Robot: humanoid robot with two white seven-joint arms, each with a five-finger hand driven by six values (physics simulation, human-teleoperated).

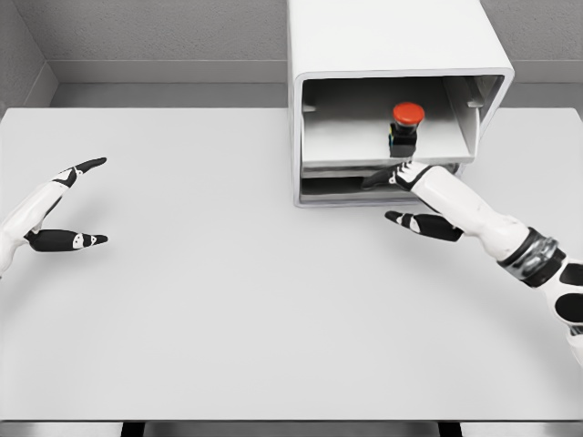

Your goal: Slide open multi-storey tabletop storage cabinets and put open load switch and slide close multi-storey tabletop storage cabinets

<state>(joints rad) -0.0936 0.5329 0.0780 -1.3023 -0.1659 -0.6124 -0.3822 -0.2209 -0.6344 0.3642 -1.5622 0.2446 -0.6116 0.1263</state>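
Red-capped black switch (406,127), white cabinet (383,41)

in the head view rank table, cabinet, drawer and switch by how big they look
1. table
2. cabinet
3. drawer, open inside the cabinet
4. switch, standing in the drawer

No close calls. The cabinet sits farther from the camera, so it may look smaller than it is.

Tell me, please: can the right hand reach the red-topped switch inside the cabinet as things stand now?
Probably yes. The right hand is at the cabinet front, just below the switch, which stands uncovered near the open drawer's front edge. Nothing lies between them.
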